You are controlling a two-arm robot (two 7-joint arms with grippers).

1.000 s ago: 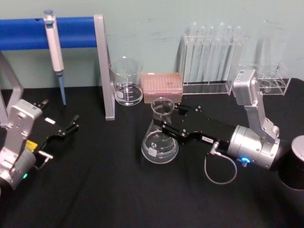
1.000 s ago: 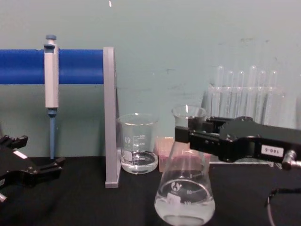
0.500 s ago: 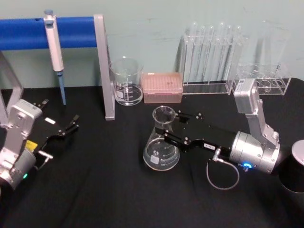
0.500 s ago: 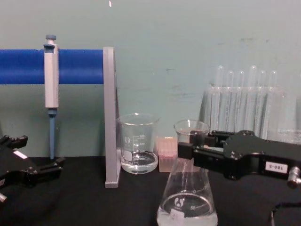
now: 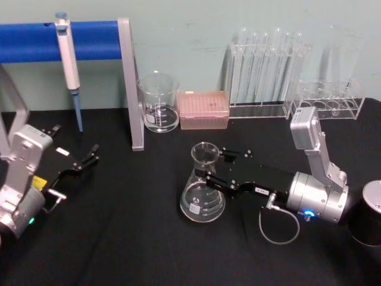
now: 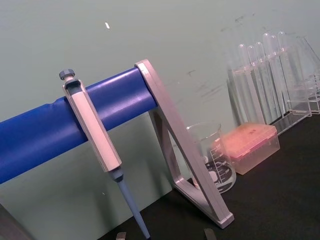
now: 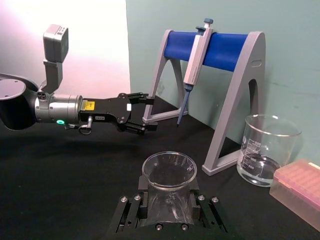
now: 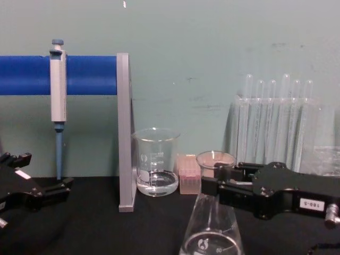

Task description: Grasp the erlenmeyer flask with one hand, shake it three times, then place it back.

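Note:
The erlenmeyer flask (image 5: 202, 193) is clear glass with a little liquid in its wide base, and it is held upright in the air over the middle of the black table. My right gripper (image 5: 208, 168) reaches in from the right and is shut on the flask's neck. The chest view has the flask (image 8: 211, 236) low in front, with the right gripper (image 8: 213, 185) clamped just under the rim. In the right wrist view the flask mouth (image 7: 169, 172) sits between the jaws. My left gripper (image 5: 83, 159) rests open at the left, apart from the flask.
A beaker (image 5: 158, 102) with some liquid, a pink tip box (image 5: 203, 109) and a rack of test tubes (image 5: 265, 71) line the back. A blue stand (image 5: 65, 40) holding a pipette (image 5: 68, 65) rises at the back left. A dark part of my right arm is at the far right.
My right gripper has come down and toward me with the flask in its grip; the flask sits lower in the chest view. The left arm has not moved.

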